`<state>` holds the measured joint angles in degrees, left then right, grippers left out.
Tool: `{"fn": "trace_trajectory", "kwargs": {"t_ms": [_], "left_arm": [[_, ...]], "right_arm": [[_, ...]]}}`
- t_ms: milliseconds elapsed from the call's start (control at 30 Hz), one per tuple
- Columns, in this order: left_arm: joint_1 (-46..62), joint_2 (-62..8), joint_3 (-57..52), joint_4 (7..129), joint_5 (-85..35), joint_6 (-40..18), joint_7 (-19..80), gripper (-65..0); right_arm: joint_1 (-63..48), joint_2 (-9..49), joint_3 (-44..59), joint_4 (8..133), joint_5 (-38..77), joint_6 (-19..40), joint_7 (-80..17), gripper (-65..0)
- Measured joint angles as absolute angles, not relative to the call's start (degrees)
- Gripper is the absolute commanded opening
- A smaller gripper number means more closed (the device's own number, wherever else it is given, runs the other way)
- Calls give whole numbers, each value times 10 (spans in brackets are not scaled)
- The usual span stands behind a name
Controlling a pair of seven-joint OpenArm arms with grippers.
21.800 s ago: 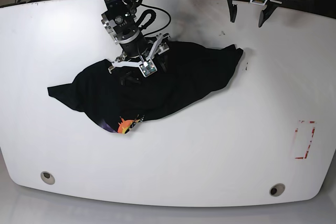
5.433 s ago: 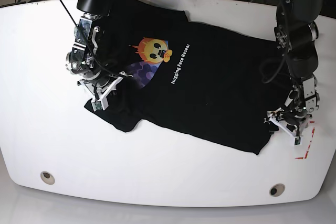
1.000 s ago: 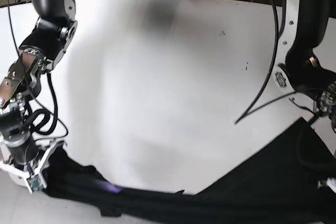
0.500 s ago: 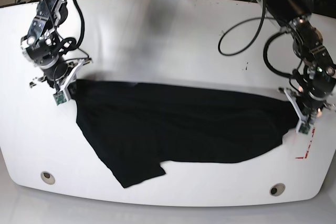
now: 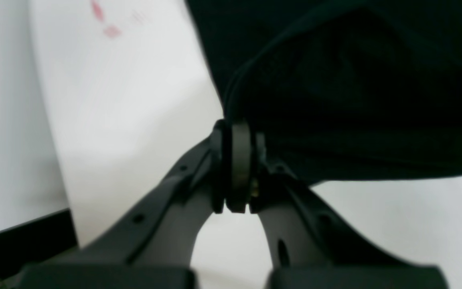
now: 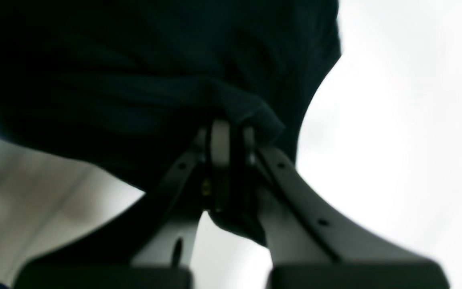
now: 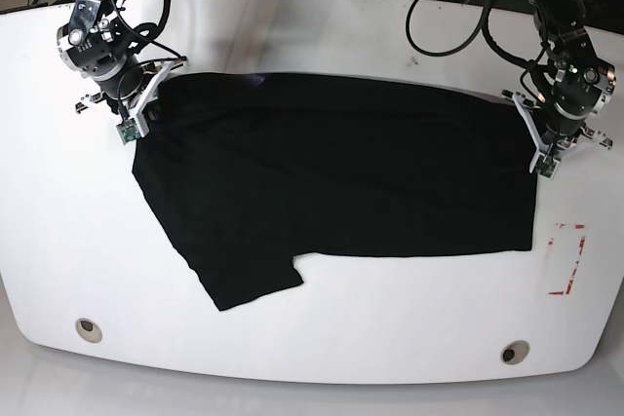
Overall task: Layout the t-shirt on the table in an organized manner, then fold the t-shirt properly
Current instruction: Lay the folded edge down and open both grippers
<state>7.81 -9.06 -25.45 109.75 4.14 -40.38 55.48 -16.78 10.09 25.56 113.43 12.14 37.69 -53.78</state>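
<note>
The black t-shirt lies spread across the white table, plain side up, with one sleeve pointing to the front left. My left gripper stands at the shirt's far right corner. In the left wrist view it is shut on a fold of the cloth. At the shirt's far left corner is my right gripper. The right wrist view shows it shut on bunched black cloth.
A red dashed rectangle mark sits on the table just right of the shirt's front right corner. Two round metal grommets lie near the front edge. Cables hang behind the table's far edge.
Both grippers have moved toward the far edge, pulling the shirt with them. The cloth now lies further back and flatter, its top edge stretched between them.
</note>
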Motion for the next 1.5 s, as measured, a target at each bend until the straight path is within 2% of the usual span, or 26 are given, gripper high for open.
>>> {"fn": "trace_trajectory", "kwargs": {"t_ms": [500, 767, 1500], "left_arm": [[103, -111, -305, 1080, 36, -404, 544, -650], [103, -110, -306, 1030, 34, -404, 544, -650], [104, -125, -305, 975, 33, -406, 541, -650]], "right_arm": [[-204, 103, 257, 1135, 125, 377, -529, -650], [-230, 99, 256, 1132, 125, 377, -529, -650], [-214, 107, 253, 1068, 130, 378, -527, -642]]}}
